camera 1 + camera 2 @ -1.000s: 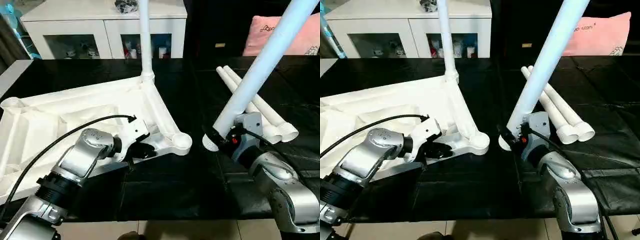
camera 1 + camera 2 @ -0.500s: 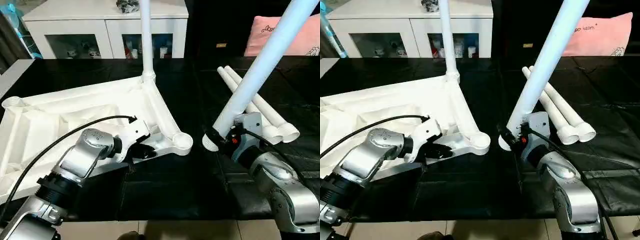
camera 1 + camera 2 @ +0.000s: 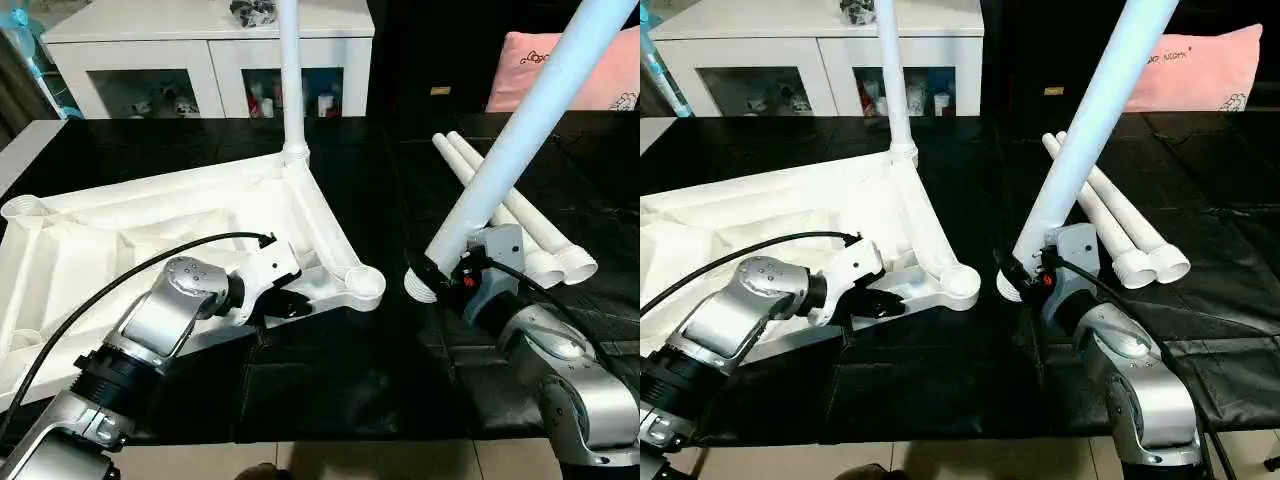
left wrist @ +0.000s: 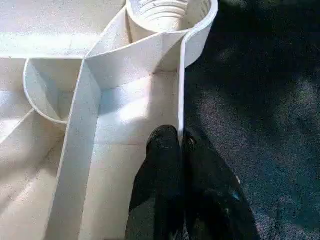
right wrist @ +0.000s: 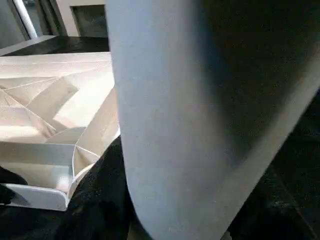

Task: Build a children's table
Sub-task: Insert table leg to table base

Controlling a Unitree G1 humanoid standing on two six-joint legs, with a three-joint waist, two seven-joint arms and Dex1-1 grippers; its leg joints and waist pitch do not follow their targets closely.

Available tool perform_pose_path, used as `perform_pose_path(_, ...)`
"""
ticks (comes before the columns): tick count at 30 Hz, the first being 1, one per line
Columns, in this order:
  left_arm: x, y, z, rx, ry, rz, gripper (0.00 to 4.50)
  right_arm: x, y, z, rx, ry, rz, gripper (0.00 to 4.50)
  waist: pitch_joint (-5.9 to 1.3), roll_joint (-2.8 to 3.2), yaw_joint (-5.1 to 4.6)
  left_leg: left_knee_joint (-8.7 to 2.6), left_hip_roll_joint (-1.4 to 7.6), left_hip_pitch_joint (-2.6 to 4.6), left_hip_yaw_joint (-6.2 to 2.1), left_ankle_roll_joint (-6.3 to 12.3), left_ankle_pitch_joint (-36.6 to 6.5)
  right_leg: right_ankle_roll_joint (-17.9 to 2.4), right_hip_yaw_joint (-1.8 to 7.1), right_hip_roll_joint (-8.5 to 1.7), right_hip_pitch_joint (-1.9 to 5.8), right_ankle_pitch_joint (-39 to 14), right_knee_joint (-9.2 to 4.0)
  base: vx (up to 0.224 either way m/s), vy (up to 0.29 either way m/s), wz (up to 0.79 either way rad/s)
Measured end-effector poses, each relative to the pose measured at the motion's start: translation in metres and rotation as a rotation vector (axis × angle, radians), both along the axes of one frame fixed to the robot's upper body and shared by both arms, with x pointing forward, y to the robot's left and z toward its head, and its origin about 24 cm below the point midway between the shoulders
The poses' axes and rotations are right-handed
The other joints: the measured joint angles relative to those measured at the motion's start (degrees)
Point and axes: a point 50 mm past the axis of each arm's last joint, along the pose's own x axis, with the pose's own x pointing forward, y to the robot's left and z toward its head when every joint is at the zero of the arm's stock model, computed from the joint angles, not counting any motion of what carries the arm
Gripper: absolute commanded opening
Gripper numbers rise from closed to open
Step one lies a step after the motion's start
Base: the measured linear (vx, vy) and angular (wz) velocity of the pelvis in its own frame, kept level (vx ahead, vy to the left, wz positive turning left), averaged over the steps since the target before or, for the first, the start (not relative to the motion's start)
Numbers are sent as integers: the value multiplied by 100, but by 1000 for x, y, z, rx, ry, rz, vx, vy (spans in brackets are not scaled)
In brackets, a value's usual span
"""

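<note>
The white tabletop [image 3: 150, 235] lies underside up on the left of the black table. One white leg [image 3: 290, 70] stands upright in its far corner socket. My left gripper [image 3: 296, 303] is shut on the thin rim wall [image 4: 181, 100] just short of the near-right corner socket [image 3: 366, 284]; the wrist view shows both black fingers [image 4: 162, 150] pinching that wall. My right gripper [image 3: 440, 272] is shut on a second leg [image 3: 530, 110], which tilts up to the right with its thick end [image 3: 420, 287] low, a little right of that socket. Two more legs [image 3: 510, 215] lie side by side further right.
A white cabinet [image 3: 210, 50] with glass doors stands behind the table. A pink cushion [image 3: 545, 75] sits at the back right. The black table surface [image 3: 340, 380] runs to the front edge near my arms.
My left gripper's fingers have drawn together onto the tabletop's rim wall. The right arm and the tilted leg have stayed where they were.
</note>
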Motion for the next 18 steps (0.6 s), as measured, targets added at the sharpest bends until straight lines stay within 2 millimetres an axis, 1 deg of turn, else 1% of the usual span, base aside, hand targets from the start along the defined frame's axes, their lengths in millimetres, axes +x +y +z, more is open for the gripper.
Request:
perform_pose_path(1, 0, 0, 0, -1, 1, 0, 0, 0, 0, 0, 0, 0, 0, 196, 0, 0, 0, 0, 0, 0, 0, 0, 0, 0, 0, 0, 0, 0, 0, 0, 0, 0)
perform_pose_path(2, 0, 0, 0, -1, 1, 1, 43, 0, 0, 0, 0, 0, 0, 196, 0, 0, 0, 0, 0, 0, 0, 0, 0, 0, 0, 0, 0, 0, 0, 0, 0, 0)
perform_pose_path(3, 0, 0, 0, -1, 1, 2, 54, 0, 0, 0, 0, 0, 0, 196, 0, 0, 0, 0, 0, 0, 0, 0, 0, 0, 0, 0, 0, 0, 0, 0, 0, 0)
perform_pose_path(18, 1, -1, -5, -5, 12, 21, 54, 0, 0, 0, 1, 0, 1, 196, 0, 0, 9, 0, 1, 0, 0, 0, 0, 0, -1, 0, 0, 0, 1, 0, 0, 0)
